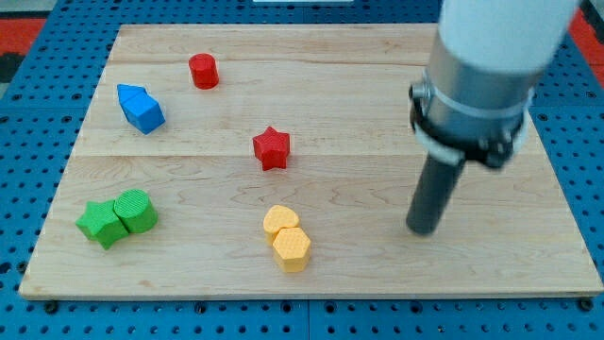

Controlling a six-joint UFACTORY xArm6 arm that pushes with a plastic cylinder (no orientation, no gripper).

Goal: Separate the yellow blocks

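Two yellow blocks touch each other near the board's bottom middle: a rounded, heart-like one [279, 221] and a hexagon [293, 248] just below and right of it. My tip [423, 229] rests on the board well to the right of them, about level with the upper yellow block, with bare wood between. The rod hangs from the grey and white arm [481, 66] at the view's upper right.
A red star [272, 147] lies above the yellow pair. A red cylinder [203, 71] sits at the top left, a blue block [141, 108] below-left of it. A green star [101, 223] and green cylinder [137, 211] touch at the bottom left. The wooden board [330, 283] lies on a blue pegboard.
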